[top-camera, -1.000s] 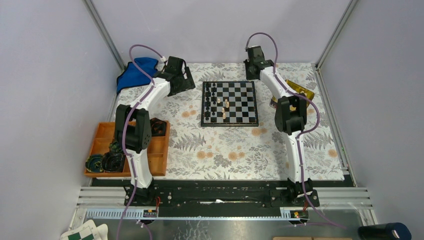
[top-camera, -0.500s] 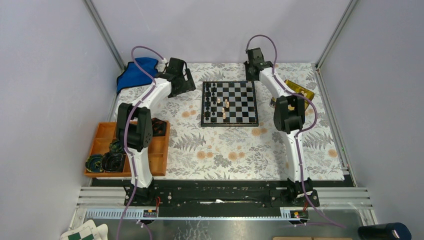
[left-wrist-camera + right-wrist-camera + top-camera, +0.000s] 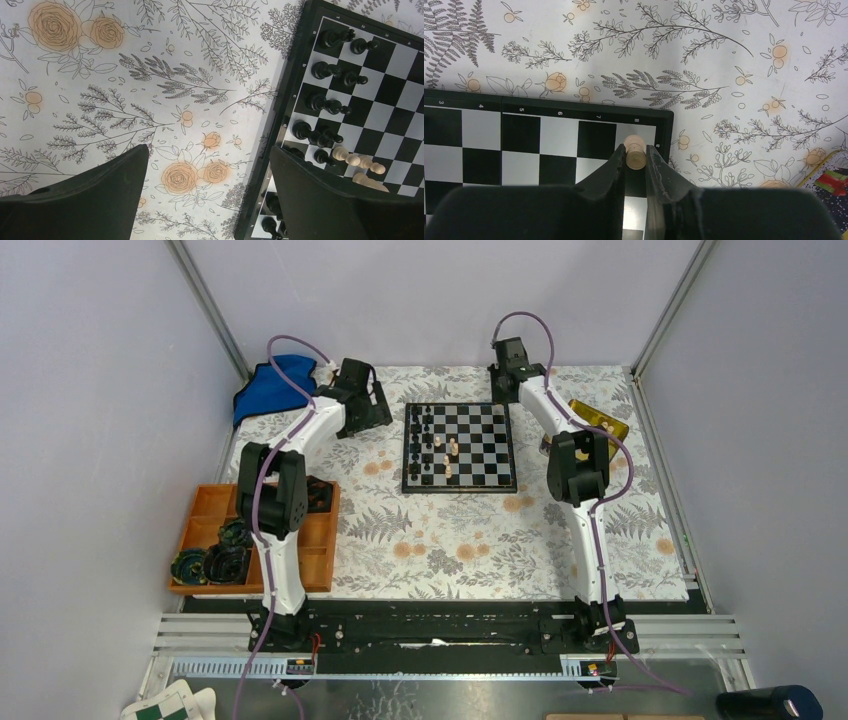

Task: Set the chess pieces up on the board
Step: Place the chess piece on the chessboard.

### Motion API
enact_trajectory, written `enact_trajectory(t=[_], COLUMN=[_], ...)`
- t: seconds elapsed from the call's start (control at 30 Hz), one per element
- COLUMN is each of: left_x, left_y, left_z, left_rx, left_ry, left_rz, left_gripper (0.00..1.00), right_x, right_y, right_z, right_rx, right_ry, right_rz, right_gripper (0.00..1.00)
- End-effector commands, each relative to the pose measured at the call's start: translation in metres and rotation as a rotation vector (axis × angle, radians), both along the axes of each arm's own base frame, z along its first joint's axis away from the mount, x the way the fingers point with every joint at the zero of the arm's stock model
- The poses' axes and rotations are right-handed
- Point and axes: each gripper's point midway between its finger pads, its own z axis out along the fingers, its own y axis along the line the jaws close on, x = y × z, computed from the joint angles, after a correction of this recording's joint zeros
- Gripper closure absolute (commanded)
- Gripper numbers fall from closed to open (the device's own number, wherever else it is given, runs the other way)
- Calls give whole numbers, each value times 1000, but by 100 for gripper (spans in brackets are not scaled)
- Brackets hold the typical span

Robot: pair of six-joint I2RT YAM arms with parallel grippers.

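Two fingers of the right gripper (image 3: 636, 156) are clamped on a pale piece (image 3: 635, 149), whose round top shows between their tips. The piece sits over the board (image 3: 549, 104) at the corner by the rim mark 8. Whether its foot touches the square cannot be told. From above, this gripper (image 3: 507, 388) is at the board's far right corner.

The left gripper (image 3: 209, 152) has its jaws wide apart and holds nothing. It hangs over the floral cloth (image 3: 100, 75), just beside the board's left rim (image 3: 285, 100). In the top view it (image 3: 375, 405) is near the far left corner.

On the board (image 3: 497, 480), black pieces (image 3: 423, 445) stand in the two left columns, and a few pale pieces (image 3: 450, 455) are grouped near the middle. The left wrist view shows the black ones (image 3: 325, 70) and the pale ones (image 3: 357, 162) upright, seen at a slant.

Further out, a gold tin (image 3: 600, 420) lies right of the right arm. A blue rag (image 3: 270, 380) is in the far left corner, and an orange tray (image 3: 205, 515) sits at the left edge.
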Motion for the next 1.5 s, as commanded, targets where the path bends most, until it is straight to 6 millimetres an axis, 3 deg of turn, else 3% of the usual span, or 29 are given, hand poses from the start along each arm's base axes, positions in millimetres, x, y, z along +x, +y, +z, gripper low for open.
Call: enact_trajectory(t=[0.0,0.53,0.67,0.93,1.23,1.47], left_x=[19,24,25,25,21,20], left_y=[-4,-6,-6,-6,-3,0], left_z=[12,8,8,9,17,25], left_rx=[-32,-37,-42,-50,-42,-34], left_ry=[-61,-54,-53,-54,-67,-85], left_rz=[0,-4,-4,-3,1,10], left_gripper=[1,1,1,1,1,1], right_x=[12,13,13,15,12,-10], right_y=[0,-2,-1,1,1,9], right_z=[8,-1,2,19,47,80], right_rx=[30,43,45,55,58,22], right_ry=[-40,-25,-32,-63,-101,-137], right_rz=[-4,-7,-3,7,13,56], right_gripper=[94,87,75,64,61,60])
